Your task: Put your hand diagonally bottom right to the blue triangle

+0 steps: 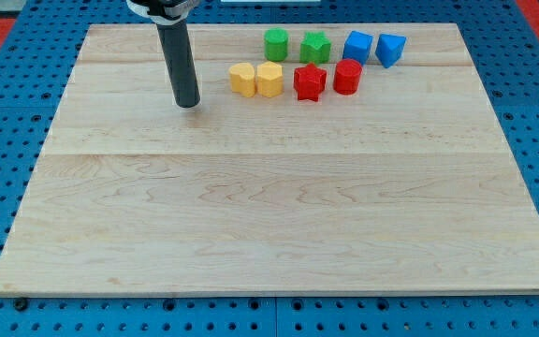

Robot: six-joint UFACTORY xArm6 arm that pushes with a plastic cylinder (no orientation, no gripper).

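Eight blocks packed in two rows at the view's top right of the wooden surface: green cylinder, green block, blue cube, blue triangle behind; yellow block, yellow hexagon, red star, red cylinder in front. Narrow lane between rows. Open ground right of red cylinder, below blue triangle. My tip left of the yellow pair, apart.
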